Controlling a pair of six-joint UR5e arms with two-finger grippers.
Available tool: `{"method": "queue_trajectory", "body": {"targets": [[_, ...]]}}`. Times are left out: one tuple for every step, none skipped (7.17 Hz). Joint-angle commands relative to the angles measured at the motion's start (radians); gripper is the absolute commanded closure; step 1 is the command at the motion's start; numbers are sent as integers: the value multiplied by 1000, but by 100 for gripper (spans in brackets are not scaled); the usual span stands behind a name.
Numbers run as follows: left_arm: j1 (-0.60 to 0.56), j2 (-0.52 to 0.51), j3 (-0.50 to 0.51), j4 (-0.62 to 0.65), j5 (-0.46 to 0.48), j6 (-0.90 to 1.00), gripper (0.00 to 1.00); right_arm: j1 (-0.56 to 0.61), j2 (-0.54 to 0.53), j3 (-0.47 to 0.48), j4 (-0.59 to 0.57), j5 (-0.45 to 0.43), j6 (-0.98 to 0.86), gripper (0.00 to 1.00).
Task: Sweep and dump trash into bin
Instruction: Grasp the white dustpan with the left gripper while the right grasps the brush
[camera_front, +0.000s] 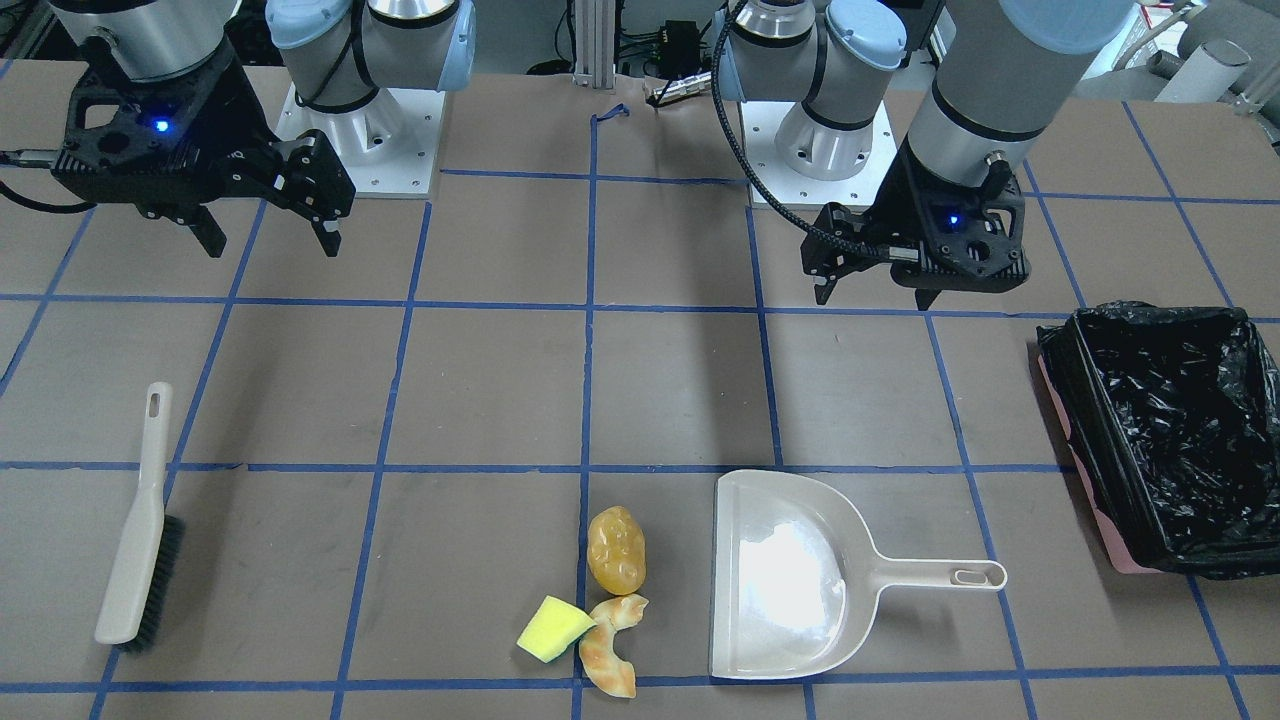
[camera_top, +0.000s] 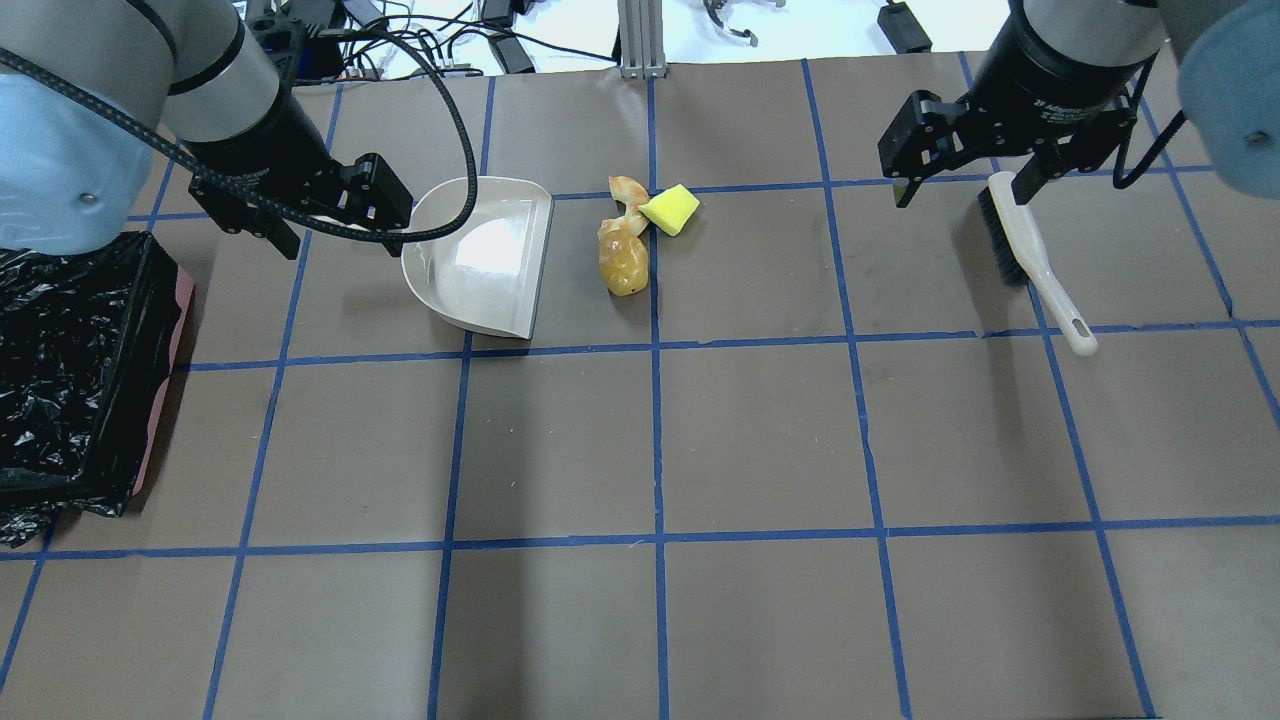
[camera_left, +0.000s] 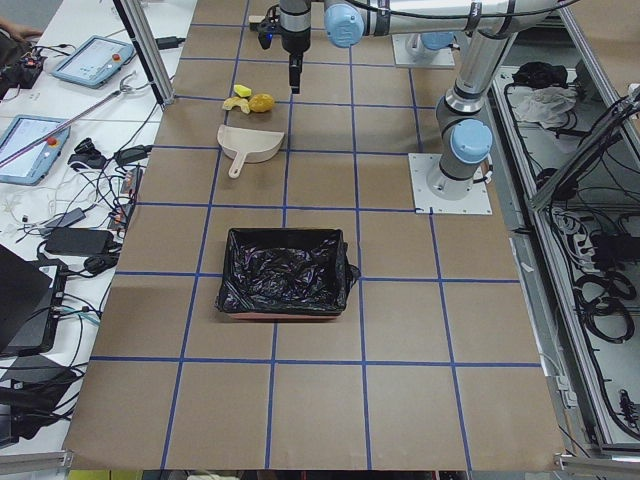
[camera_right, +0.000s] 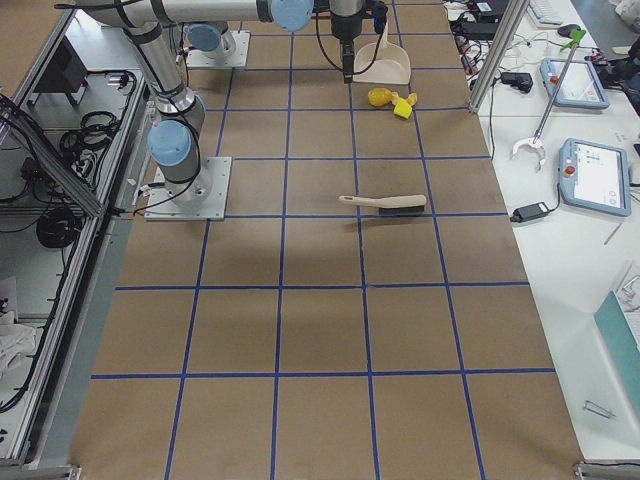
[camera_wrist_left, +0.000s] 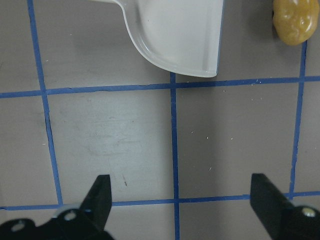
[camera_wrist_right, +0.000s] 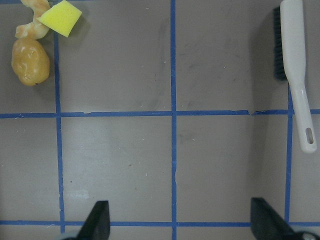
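Trash sat in one cluster on the table (camera_front: 500, 380), just beside the open mouth of the dustpan (camera_front: 790, 580): amber lump (camera_front: 616, 549), sponge wedge (camera_front: 555, 629), croissant-like piece (camera_front: 612, 647); the sponge touched the croissant piece, with the lump just beside them. Bin (camera_front: 1100, 400) stood at the robot's left end, well apart from the cluster.

Handling, judged: all three look light; the glossy lump would likely roll or skid under bristles; the sponge is soft and may tumble or snag; the curved piece may hook on the pan lip. None needs gripping; the holds are on the tools. Brush (camera_front: 140, 520): take the pale handle behind the bristles. Dustpan: take the straight handle (camera_front: 950, 576). Both look like stiff, thin plastic lying flat, so a low approach seems needed.

Left gripper (camera_front: 873, 292) hung fingers-down above the table on the dustpan's handle side; fingers spread wide, nothing between them. Right gripper (camera_front: 272, 240) hung likewise near the brush; fingers wide apart, empty.
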Motion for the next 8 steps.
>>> {"method": "queue_trajectory", "body": {"targets": [[-8,11,1,-2,-3,-2,0,0,1,0,-1,0,-1,0],[-27,5,1,-5,0,-2,0,0,1,0,0,-5,-4,0],[-28,-10,1,-4,-5,-2,0,-2,4,3,8,-14,-5,0],[-27,-24,2,-4,3,-2,0,-8,11,12,8,-3,-2,0],[-19,-36,13,-1,9,15,0,-11,37,12,5,-16,-4,0],[-13,-65,37,7,32,79,0,-15,47,14,-10,-23,10,0],[-1,-75,37,24,117,148,0,-47,104,15,-19,-34,-2,0],[19,-105,56,45,124,165,0,-108,148,15,-20,-23,-28,1]]}}
